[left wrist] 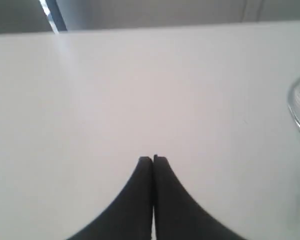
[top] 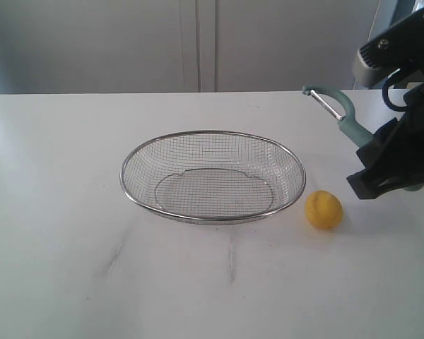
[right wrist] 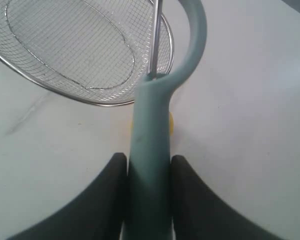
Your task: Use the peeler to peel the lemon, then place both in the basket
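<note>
The yellow lemon (top: 324, 209) lies on the white table just right of the silver wire basket (top: 212, 133). My right gripper (top: 371, 152) hovers up and to the right of the lemon, shut on the handle of the pale teal peeler (top: 339, 109), whose hooked head and metal blade point up and left. In the right wrist view the peeler (right wrist: 151, 150) is clamped between the black fingers (right wrist: 110, 185), the gripper (right wrist: 149, 159) above a sliver of lemon (right wrist: 170, 123) and the basket (right wrist: 105, 102). My left gripper (left wrist: 152, 158) is shut on nothing over bare table; it does not show in the exterior view.
The white table (top: 71, 268) reaches back to a pale wall with a vertical seam (top: 198, 46). A blurred piece of the basket rim (left wrist: 296, 107) shows at the edge of the left wrist view.
</note>
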You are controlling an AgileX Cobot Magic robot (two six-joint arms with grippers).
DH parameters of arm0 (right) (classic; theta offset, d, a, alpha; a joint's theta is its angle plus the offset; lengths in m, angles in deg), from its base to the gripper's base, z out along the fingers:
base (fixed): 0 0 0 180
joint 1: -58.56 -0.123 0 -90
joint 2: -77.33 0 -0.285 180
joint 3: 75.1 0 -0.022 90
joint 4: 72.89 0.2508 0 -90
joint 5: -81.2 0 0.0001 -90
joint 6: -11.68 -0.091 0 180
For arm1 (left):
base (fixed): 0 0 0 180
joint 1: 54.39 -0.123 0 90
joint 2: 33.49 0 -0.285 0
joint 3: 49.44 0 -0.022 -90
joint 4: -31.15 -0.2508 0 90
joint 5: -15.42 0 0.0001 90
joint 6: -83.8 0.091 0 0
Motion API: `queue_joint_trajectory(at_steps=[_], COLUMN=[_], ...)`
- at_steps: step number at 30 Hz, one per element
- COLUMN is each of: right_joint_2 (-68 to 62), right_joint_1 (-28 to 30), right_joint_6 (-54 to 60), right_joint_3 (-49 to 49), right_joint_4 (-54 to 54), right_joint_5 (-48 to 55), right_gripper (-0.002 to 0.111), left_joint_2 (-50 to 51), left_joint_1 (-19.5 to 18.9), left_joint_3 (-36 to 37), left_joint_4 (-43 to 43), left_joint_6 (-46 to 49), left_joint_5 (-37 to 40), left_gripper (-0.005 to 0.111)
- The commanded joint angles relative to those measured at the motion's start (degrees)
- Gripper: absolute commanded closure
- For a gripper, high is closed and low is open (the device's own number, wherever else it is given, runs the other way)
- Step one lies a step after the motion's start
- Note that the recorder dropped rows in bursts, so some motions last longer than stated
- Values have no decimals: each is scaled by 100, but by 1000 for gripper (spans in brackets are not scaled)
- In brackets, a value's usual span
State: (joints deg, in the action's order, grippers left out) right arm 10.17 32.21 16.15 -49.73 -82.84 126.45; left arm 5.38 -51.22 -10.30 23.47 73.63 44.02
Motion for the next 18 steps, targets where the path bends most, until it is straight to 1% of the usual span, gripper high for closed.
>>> queue_joint_trajectory(at_steps=[1, 3, 5, 6, 8, 10, 12, 15, 18], right_joint_2=[45, 45, 45, 45, 45, 45, 45, 45, 45], right_joint_1=[9, 9, 9, 9, 9, 9, 9, 9, 9], right_joint_6=[-21, -21, -21, -21, -21, -21, -21, -21, -21], right_joint_3=[2, 2, 2, 2, 2, 2, 2, 2, 2], right_joint_4=[-19, -19, -19, -19, -19, -19, -19, -19, -19], right_joint_5=[-54, -54, -54, -54, -54, -54, -54, -54, -54], right_gripper=[108, 108, 108, 108, 108, 108, 108, 108, 108], left_joint_2=[633, 928, 1206, 1363, 1647, 1863, 2043, 2245, 2449], left_joint_1=[37, 37, 37, 37, 37, 84, 246, 606, 1094], left_joint_3=[-429, -581, -715, -795, -961, -1148, -1331, -1567, -1764], left_joint_4=[2564, 3825, 4727, 5091, 5487, 5649, 5649, 5639, 5467], left_joint_6=[2332, 3322, 4036, 4244, 4382, 4426, 4488, 4497, 4485], left_joint_5=[801, 1110, 1359, 1472, 1661, 1805, 1864, 1818, 1720], left_gripper=[107, 107, 107, 107, 107, 107, 107, 107, 107])
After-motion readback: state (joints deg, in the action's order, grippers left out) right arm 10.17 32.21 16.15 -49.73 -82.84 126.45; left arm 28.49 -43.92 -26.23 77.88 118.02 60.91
